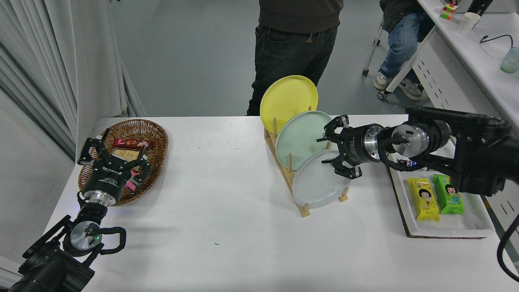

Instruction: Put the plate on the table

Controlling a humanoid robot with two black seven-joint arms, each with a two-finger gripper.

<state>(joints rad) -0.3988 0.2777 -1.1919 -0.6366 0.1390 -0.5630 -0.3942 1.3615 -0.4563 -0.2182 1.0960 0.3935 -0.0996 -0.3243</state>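
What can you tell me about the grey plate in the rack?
The plate is round, light grey and smooth, with a shallow raised rim. It stands on edge, leaning back, in the front slot of the wooden rack, just ahead of the mint green plate. The right gripper is open around its upper right rim; whether it touches is unclear.

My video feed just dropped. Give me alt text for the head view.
The right gripper, open, reaches the upper right rim of the round light grey plate, standing in a wooden rack before mint green and yellow plates on the white table. Left gripper is parked.
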